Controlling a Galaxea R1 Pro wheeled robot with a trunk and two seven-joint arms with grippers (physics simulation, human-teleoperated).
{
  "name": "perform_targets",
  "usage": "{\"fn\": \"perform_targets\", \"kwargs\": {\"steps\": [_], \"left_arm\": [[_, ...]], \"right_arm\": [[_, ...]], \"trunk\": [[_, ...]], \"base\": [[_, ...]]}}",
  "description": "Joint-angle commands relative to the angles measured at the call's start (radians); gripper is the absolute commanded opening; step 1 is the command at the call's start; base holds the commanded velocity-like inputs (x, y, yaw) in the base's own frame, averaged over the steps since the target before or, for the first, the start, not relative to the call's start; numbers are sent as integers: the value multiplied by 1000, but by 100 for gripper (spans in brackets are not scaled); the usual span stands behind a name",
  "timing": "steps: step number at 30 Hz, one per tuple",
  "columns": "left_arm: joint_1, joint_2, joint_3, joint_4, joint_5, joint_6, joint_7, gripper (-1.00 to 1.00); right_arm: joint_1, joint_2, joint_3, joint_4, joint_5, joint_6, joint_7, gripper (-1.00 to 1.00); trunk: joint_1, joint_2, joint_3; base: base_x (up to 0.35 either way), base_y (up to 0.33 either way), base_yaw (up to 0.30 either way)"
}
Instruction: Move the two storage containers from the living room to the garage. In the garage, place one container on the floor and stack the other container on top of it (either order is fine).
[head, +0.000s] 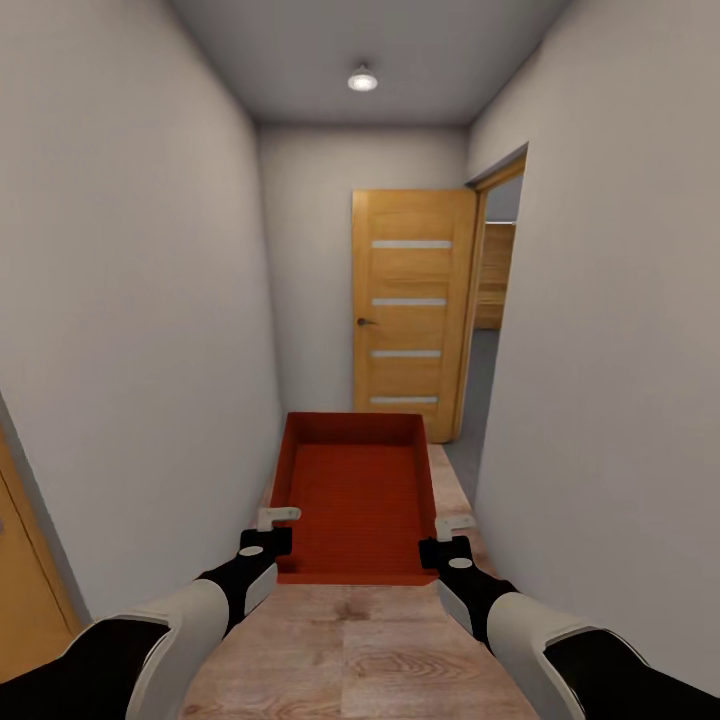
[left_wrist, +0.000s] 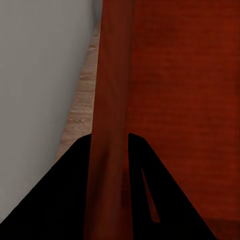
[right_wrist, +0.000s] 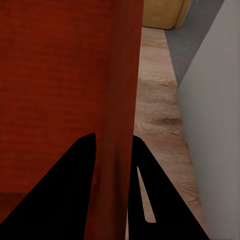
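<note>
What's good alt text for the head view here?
Two robot arms carry an open orange-red bin down a narrow white-walled hallway, the left gripper clamped on its left wall and the right gripper on its right wall. Ahead, a wooden door stands open beside a doorway on the right; the floor is pale wood plank.

Pale wood-plank hallway floor (head: 380, 650)

A single round ceiling light (head: 362, 79) evenly brightens the hallway; shadows are soft, and wide-angle distortion stretches the walls at the edges.
</note>
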Motion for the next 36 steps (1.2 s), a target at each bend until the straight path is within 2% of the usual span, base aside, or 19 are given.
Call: {"fn": "perform_targets", "kwargs": {"steps": [1, 36], "left_arm": [[-1, 0, 26, -6, 0, -23, 20, -100], [-1, 0, 26, -6, 0, -23, 20, -100]], "right_arm": [[-1, 2, 0, 6, -24, -6, -7, -100], [-1, 2, 0, 6, -25, -6, -6, -100]], "trunk": [[1, -1, -1], [1, -1, -1]], "base": [[323, 0, 0], [323, 0, 0]]}}
